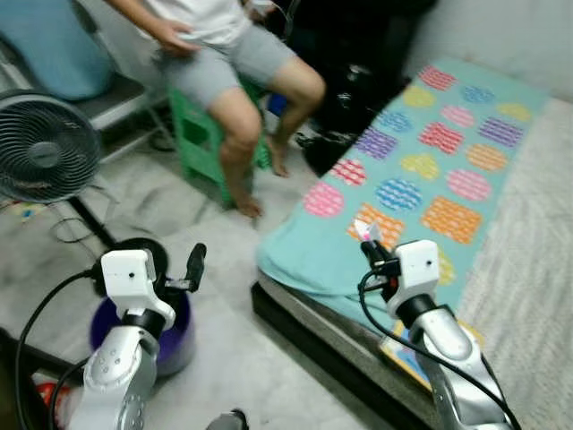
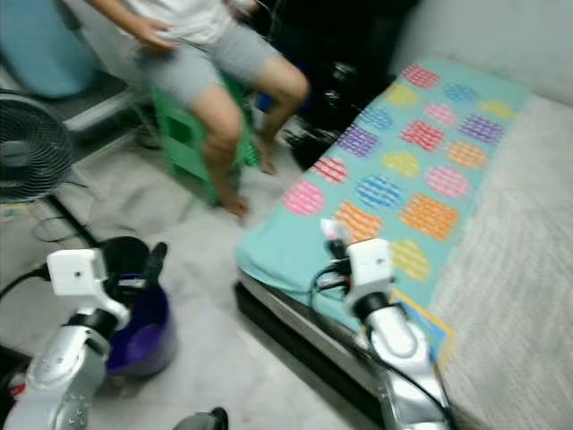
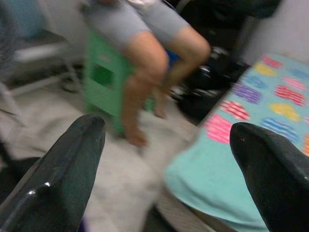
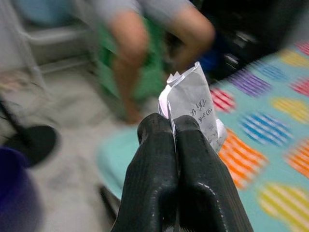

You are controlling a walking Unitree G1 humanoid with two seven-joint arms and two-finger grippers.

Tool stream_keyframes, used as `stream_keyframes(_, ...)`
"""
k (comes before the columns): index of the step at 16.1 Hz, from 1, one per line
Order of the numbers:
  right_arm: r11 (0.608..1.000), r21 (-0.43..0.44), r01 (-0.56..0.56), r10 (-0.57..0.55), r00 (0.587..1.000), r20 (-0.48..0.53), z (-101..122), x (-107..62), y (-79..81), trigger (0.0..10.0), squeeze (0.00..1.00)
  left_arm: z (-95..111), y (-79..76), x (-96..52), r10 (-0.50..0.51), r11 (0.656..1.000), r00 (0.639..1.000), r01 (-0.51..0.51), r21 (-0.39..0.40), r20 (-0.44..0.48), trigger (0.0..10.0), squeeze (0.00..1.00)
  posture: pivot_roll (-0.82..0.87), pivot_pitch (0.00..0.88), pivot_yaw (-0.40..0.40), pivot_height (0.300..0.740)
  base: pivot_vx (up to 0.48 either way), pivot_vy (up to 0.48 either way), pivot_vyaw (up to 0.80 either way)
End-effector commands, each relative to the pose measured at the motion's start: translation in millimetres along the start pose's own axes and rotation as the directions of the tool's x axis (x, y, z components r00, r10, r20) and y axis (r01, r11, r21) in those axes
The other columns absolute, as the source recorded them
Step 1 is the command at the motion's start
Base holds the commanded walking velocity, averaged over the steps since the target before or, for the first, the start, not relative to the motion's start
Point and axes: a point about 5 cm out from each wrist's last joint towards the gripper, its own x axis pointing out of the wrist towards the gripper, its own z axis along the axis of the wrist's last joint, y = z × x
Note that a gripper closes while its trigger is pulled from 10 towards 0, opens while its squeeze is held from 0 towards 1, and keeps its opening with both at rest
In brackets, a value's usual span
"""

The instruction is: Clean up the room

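Big mattress [image 1: 528,224] along the robot's right, a teal spotted sheet [image 1: 421,170] over its near end, a person [image 1: 224,54] seated on a green stool [image 1: 192,139] across the floor. A fan [image 1: 40,148] stands at the left, and a purple bin [image 1: 170,336] sits low under the left arm. The left gripper [image 1: 192,269] hovers above that bin, fingers wide apart and empty. The right gripper [image 4: 174,126] has its fingers pressed together on a crumpled paper slip [image 4: 195,101], held up over the sheet's edge. That paper looks feather-light, limp and easily torn; the pinch on its lower end seems enough. Its long axis runs on from the fingers, free end pointing up and away.
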Motion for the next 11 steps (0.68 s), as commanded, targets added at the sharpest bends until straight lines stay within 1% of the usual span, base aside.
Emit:
stream_keyframes(1, 1.0, -0.006, 0.017, -0.017, 1.0, -0.016, -4.1, -2.9, -5.9, 10.0, 0.0, -2.4, -5.0, -0.5, -0.024, 1.0, 1.0, 0.024, -0.001, -0.009, 10.0, 0.0, -0.05, 0.126, 0.005, 0.74, 0.0, 0.0, 0.8)
stream_keyframes(7, 1.0, 0.004, 0.023, -0.023, 1.0, -0.013, -5.6, -2.3, -5.8, 10.0, 0.0, -2.7, -5.2, -0.5, -0.029, 1.0, 1.0, 0.029, 0.002, -0.011, 10.0, 0.0, -0.05, 0.127, 0.007, 0.74, 0.0, 0.0, 0.8)
stream_keyframes(8, 1.0, 0.005, 0.025, -0.025, 1.0, -0.012, -5.8, -2.2, -6.0, 10.0, 0.0, -2.9, -5.4, -0.6, -0.03, 1.0, 0.999, 0.03, 0.001, -0.012, 10.0, 0.0, -0.05, 0.128, 0.02, 0.74, 0.0, 0.0, 0.8)
stream_keyframes(10, 0.999, 0.013, 0.041, -0.041, 0.999, -0.004, -6.3, -1.4, -7.1, 10.0, 0.0, -4.2, -7.1, -0.1, -0.042, 0.999, 0.999, 0.042, 0.001, -0.019, 10.0, 0.0, -0.04, 0.123, 0.039, 0.74, 0.0, 0.0, 0.51)
stream_keyframes(11, 0.998, 0.024, 0.061, -0.061, 0.998, 0.002, -6.8, 0.1, -7.6, 10.0, 0.0, -4.3, -8.8, 1.8, -0.06, 0.998, 0.998, 0.061, 0.008, -0.026, 10.0, 0.0, -0.04, 0.119, 0.064, 0.74, 0.0, 0.0, 0.0)
